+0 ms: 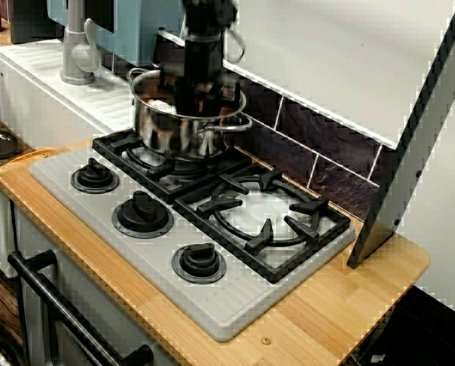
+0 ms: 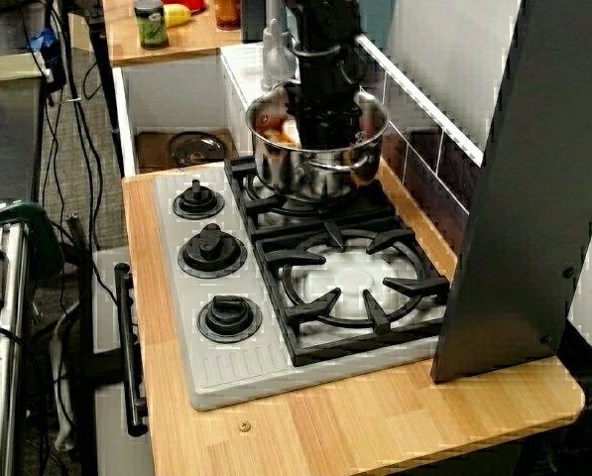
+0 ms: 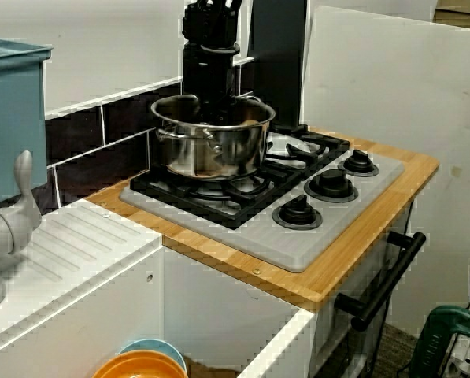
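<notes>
Seen from the knob side, starting at the left: a grey tap [image 1: 76,47] stands on the white ribbed drainer [image 1: 67,91], well apart from the gripper. Next comes the grey hob [image 1: 136,252], set on a wooden counter [image 1: 349,297], with three black knobs [image 1: 142,214] in a row along its near edge.

The steel pot [image 1: 174,136] stands upright on the left burner grate [image 1: 147,164], the one nearer the tap; a side handle shows at its right. The black gripper [image 1: 199,103] comes straight down from above and reaches inside the pot, below the rim. Its fingertips are hidden by the pot wall and by the arm's own body in all three views, so it cannot be told whether the jaws are apart, together or clamped on anything.

In the view from the counter's end, pale and orange-brown contents [image 2: 274,129] lie in the pot to the left of the gripper. What they are cannot be told, nor whether the gripper touches them.

Further right in the knob-side view, the second burner grate [image 1: 267,217] sits just beside the pot's grate; a dark tiled strip [image 1: 318,145] runs behind it. At the far right a grey panel [image 1: 410,152] stands upright, edge-on to the wall, its foot on the counter.
</notes>
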You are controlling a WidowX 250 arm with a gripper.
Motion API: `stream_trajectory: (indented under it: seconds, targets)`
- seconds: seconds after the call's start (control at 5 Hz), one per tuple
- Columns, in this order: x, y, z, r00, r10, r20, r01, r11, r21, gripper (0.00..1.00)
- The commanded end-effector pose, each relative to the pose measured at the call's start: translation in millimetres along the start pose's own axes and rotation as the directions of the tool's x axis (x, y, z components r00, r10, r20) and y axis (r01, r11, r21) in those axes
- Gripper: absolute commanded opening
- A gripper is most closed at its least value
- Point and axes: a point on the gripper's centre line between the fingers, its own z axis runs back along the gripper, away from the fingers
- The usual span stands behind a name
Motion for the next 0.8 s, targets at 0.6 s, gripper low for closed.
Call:
stream_trajectory:
  seconds: [0.6]
  targets:
    - [6.6, 9, 36.9, 1.0, -0.002, 0.006, 0.003, 0.999, -0.052, 0.0]
